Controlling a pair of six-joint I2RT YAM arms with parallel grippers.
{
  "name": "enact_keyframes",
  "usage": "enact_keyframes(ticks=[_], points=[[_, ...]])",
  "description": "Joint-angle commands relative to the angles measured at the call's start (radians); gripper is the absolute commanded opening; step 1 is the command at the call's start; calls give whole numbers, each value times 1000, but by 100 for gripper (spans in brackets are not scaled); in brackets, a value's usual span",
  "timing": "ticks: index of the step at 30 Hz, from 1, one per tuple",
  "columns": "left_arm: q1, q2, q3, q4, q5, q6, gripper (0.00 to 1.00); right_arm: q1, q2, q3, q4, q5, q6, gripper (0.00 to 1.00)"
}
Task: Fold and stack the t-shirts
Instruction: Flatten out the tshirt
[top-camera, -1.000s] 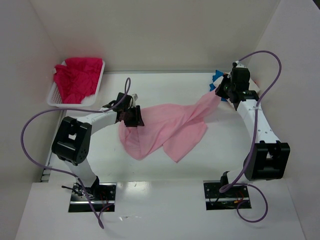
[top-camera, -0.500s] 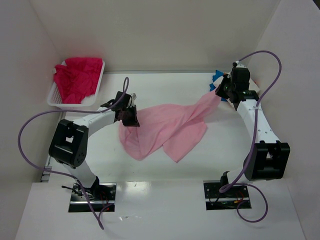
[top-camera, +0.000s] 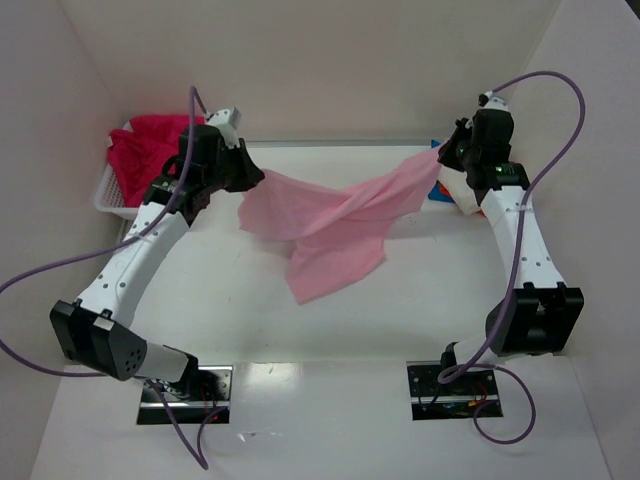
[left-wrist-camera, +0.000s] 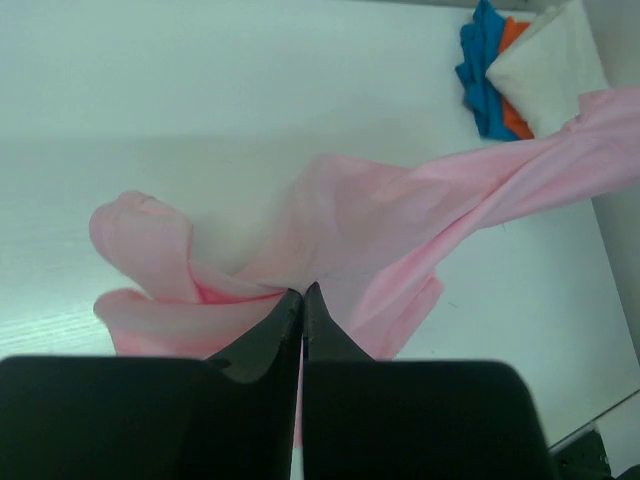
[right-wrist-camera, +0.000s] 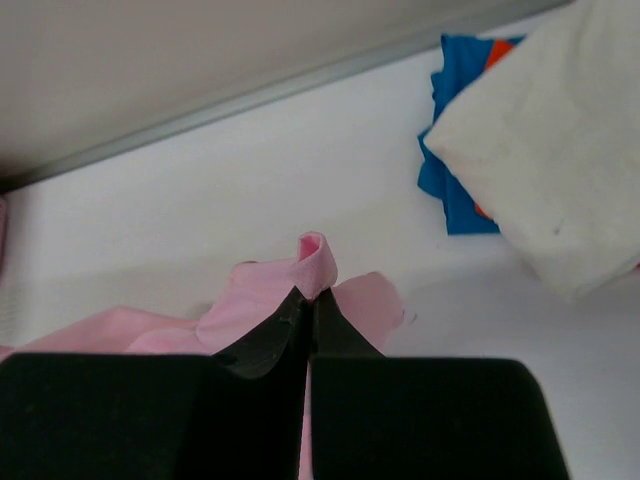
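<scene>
A light pink t-shirt (top-camera: 330, 215) hangs stretched between both arms above the table, its lower part drooping toward the surface. My left gripper (top-camera: 248, 180) is shut on its left end, seen bunched at the fingertips (left-wrist-camera: 302, 293). My right gripper (top-camera: 443, 152) is shut on the right end, where a small pink fold (right-wrist-camera: 318, 262) pokes out past the tips. Magenta-red t-shirts (top-camera: 150, 150) lie in the white basket (top-camera: 110, 200) at the back left. A stack of white (right-wrist-camera: 540, 150), blue (right-wrist-camera: 455, 190) and orange t-shirts lies at the back right.
The folded stack (left-wrist-camera: 525, 70) sits close to the right wall beside the right arm. White walls close in the table at back, left and right. Purple cables loop off both arms.
My left gripper shut on the pink t-shirt and lifted it up and toward the back left. The shirt rose off the table and stretched out. The right gripper rose slightly.
</scene>
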Motion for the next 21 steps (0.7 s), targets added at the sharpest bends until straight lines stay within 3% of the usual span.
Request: enact_keyframes(ticks=[1, 6, 11, 17, 21], points=[[36, -19, 80, -37, -30, 49, 0, -7, -2, 124, 25, -8, 4, 0], [75, -103, 16, -60, -8, 38, 0, -12, -16, 128, 25, -19, 4, 0], [69, -167, -176, -75, 134, -6, 0, -12, -41, 35, 25, -23, 4, 0], [12, -167, -384, -106, 205, -62, 0, -12, -63, -64, 25, -39, 4, 0], [-25, -109, -433, -114, 170, -62, 13, -12, -63, -104, 25, -48, 4, 0]])
